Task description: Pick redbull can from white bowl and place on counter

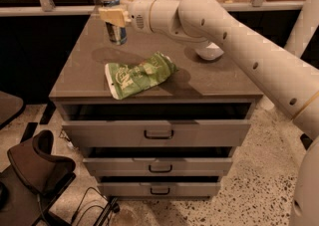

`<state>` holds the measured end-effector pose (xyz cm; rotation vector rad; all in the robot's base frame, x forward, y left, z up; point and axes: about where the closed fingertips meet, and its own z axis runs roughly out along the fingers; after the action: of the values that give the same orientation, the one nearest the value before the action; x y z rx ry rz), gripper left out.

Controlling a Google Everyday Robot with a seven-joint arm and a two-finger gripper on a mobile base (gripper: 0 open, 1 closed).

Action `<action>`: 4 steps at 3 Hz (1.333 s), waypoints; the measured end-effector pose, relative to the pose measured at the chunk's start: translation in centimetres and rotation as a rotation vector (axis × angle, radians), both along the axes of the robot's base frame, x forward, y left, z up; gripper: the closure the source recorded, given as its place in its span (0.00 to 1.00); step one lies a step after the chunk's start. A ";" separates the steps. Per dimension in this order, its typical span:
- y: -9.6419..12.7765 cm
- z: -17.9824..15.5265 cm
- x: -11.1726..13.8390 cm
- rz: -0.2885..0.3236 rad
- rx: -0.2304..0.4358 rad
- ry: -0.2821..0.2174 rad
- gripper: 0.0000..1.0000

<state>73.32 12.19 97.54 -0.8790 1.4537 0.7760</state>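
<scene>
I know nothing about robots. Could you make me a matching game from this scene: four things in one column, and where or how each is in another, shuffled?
1. redbull can
2. white bowl
3. green snack bag
4. tool

A. lying flat, mid counter
B. shut around the redbull can, over the counter's far left
C. upright, blue and silver
D. partly behind the arm, right side

Pairs: 1-C, 2-D, 3-A, 4-B
</scene>
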 end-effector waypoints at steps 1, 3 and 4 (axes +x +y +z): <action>0.0 0.0 0.0 0.000 0.000 0.000 1.00; 5.3 -4.8 1.8 0.075 0.038 0.040 1.00; 6.7 -6.5 2.0 0.088 0.025 0.049 1.00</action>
<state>75.29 18.89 91.01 -0.9154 1.4524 0.8856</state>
